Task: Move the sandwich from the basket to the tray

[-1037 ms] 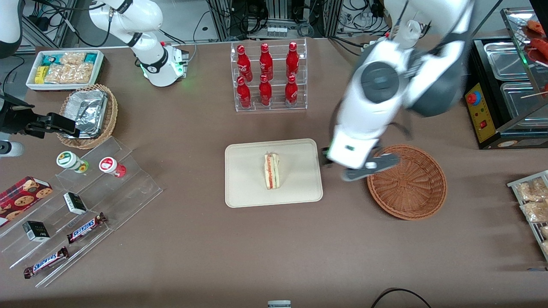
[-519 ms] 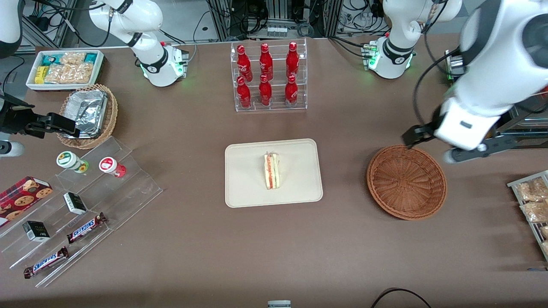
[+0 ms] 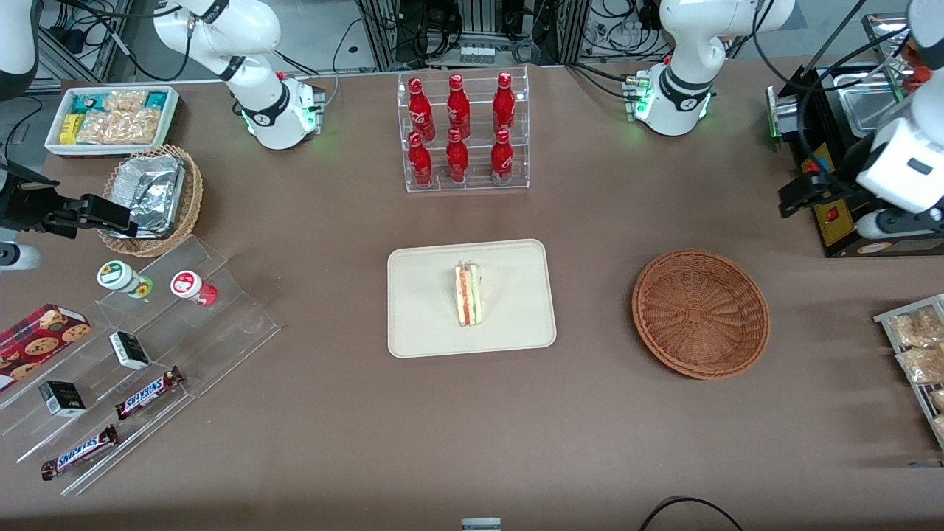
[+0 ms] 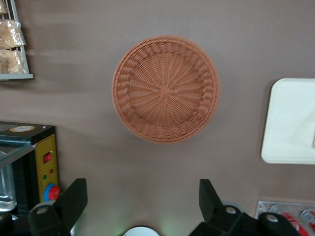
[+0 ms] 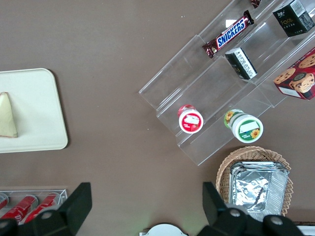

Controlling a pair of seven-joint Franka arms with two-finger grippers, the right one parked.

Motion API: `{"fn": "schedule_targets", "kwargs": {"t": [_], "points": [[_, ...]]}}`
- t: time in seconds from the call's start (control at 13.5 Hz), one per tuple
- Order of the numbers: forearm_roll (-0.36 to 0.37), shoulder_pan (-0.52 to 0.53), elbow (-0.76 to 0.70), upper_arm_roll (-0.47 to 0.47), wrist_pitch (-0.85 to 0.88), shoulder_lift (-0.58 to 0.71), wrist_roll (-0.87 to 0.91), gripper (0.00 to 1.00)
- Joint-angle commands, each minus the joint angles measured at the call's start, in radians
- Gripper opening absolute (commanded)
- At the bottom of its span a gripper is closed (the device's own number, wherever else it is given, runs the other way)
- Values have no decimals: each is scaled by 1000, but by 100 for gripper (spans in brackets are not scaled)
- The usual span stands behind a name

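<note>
- The sandwich [image 3: 469,295] lay on the cream tray [image 3: 420,324], near the tray's middle, its red and green filling edge showing.
- The tray sat at the middle of the tabletop [image 3: 472,428]; the round wicker basket [image 3: 700,313] stood well apart from it, toward the working arm's end, and held nothing.
- The hand [image 3: 833,210] hung high near the tabletop's edge at that end, its fingers [image 4: 74,196] spread wide, gripping nothing.

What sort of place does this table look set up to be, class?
Probably a mock snack counter in a robot lab: a rack of red bottles, stepped shelves of candy bars, a sandwich on a tray, and the gripper open above the table's working arm's end.
</note>
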State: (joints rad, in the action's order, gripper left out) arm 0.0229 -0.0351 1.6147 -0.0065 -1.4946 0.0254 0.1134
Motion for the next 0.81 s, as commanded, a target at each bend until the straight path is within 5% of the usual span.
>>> {"fn": "schedule_targets", "kwargs": {"t": [0.0, 0.74], "points": [[-12, -9, 56, 22, -12, 45, -43, 100], [-11, -60, -150, 25, 46, -99, -49, 100]]}}
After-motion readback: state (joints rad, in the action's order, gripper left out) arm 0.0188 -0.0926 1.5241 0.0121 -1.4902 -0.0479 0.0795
